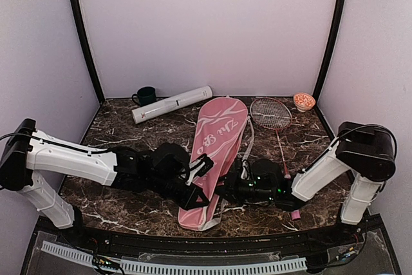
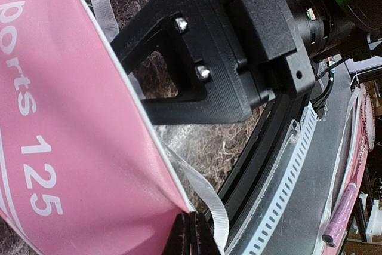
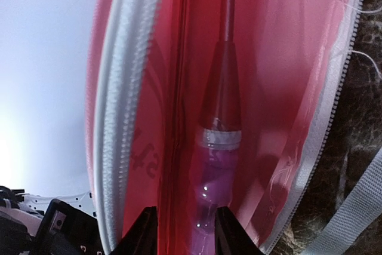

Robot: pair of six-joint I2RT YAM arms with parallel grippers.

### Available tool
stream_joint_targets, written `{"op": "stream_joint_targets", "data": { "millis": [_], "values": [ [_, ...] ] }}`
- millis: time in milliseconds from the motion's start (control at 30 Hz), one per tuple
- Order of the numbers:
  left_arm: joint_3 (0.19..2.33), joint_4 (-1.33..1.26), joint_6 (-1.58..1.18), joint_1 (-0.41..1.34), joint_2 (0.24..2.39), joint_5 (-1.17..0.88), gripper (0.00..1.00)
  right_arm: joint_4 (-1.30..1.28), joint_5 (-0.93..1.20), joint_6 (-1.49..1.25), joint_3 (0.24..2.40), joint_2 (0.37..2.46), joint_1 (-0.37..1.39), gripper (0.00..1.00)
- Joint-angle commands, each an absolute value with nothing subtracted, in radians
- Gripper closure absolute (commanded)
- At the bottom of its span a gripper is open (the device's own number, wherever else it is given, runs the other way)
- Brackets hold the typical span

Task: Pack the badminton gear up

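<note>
left claw (image 2: 191, 234) clenched on pink bag (image 2: 59, 117) edge, propping mouth open. right claw (image 3: 185, 234) parted astride handle of racket (image 3: 218, 147) inside bag, seemingly released. risk: retreating fingers snag handle, drag racket out; bag edge slips, mouth collapses.

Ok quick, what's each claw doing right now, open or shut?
Left gripper: shut, pinching the edge of the pink bag.
Right gripper: open, fingers either side of a racket handle inside the bag.
</note>
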State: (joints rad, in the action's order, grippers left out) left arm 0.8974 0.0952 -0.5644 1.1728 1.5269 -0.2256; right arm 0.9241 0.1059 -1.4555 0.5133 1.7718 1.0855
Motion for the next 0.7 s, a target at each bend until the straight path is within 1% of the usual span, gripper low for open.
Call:
{"op": "stream_joint_targets", "data": {
  "millis": [0, 100, 167, 267, 433, 600, 667],
  "values": [
    [0.88, 0.052, -0.579, 1.161, 1.489, -0.274, 1.0, 1.005, 0.124, -1.453, 0.49, 1.758, 1.082, 0.74],
    [0.863, 0.031, -0.588, 1.155, 1.488, -0.276, 1.0, 0.91, 0.129, -1.436, 0.486, 1.731, 1.083, 0.88],
    [0.86, 0.018, -0.592, 1.153, 1.486, -0.276, 1.0, 0.811, 0.133, -1.408, 0.509, 1.727, 1.083, 0.93],
    [0.868, 0.005, -0.587, 1.152, 1.493, -0.287, 1.0, 0.749, 0.143, -1.388, 0.541, 1.75, 1.085, 0.95],
    [0.877, -0.011, -0.582, 1.151, 1.505, -0.307, 1.0, 0.742, 0.203, -1.367, 0.622, 1.82, 1.087, 0.96],
    [0.872, -0.02, -0.588, 1.152, 1.511, -0.317, 1.0, 0.873, 0.23, -1.372, 0.657, 1.85, 1.088, 0.94],
    [0.865, -0.033, -0.592, 1.152, 1.511, -0.32, 1.0, 0.935, 0.237, -1.376, 0.658, 1.86, 1.086, 0.91]
  ]
}}
